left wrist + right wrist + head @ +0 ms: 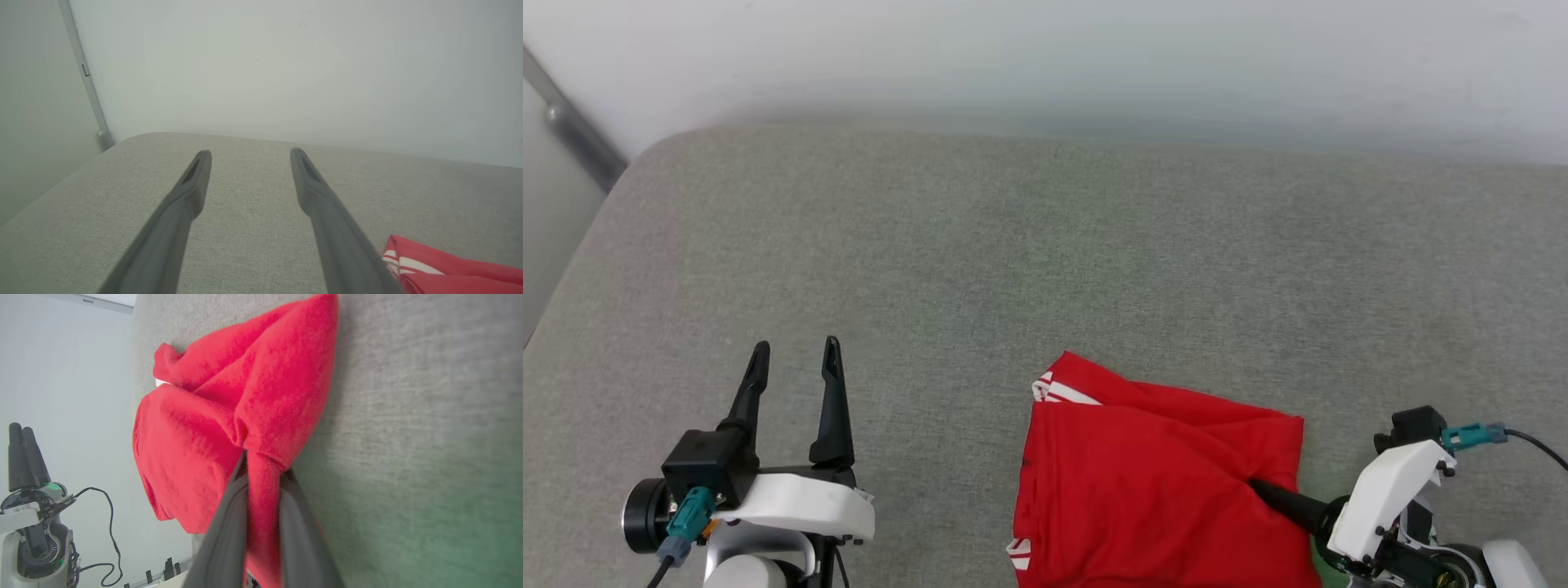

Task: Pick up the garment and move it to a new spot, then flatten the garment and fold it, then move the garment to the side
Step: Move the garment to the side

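Observation:
The garment [1160,482] is a red shirt with white striped trim, lying folded on the grey cushion [1029,261] at the lower right of the head view. My right gripper [1258,490] reaches in from the right and is shut on a fold of its red cloth. In the right wrist view the garment [229,416] bunches up between the two dark fingers [229,522], which pinch a strip of fabric. My left gripper [796,355] hovers open at the lower left, apart from the garment. Past the open left gripper [249,155], a red corner of the garment [429,265] shows at the bottom right.
A pale wall [1045,57] runs along the cushion's far edge. The cushion's rounded left corner [645,163] drops off beside a grey rail [572,122]. Cables trail from both wrists.

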Controlling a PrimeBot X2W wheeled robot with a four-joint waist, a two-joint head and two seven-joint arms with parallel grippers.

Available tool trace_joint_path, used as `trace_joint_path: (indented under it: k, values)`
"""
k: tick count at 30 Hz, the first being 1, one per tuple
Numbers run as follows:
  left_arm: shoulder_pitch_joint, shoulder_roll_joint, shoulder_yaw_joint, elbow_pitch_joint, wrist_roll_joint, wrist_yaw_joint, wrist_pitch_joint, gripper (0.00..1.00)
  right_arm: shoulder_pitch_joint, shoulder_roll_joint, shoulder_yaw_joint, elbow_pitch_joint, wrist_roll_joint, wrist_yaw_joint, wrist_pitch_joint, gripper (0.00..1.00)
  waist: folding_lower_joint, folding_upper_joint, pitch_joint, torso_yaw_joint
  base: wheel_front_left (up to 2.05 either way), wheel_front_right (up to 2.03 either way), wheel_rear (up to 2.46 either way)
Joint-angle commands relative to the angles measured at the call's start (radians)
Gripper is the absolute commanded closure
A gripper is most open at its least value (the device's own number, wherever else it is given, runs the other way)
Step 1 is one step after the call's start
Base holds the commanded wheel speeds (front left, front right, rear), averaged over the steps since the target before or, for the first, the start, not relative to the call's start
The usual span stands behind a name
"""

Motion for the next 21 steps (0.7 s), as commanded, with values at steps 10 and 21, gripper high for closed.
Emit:
trace_joint_path:
  k: [10,21]
  values:
    - [0.03,0.014,0.008,-0.022,0.031,-0.015,-0.002,0.0,-0.059,-0.128,0.159,0.005,-0.264,0.0,-0.118,1.0,0.0,0.0,-0.044,-0.151,0.0,0.0,0.0]
    - [-0.049,0.042,-0.022,-0.084,0.066,-0.037,0.025,0.0,-0.291,-0.164,0.227,0.141,-0.461,-0.001,-0.238,1.0,0.0,0.0,0.1,-0.444,0.0,0.0,0.0]
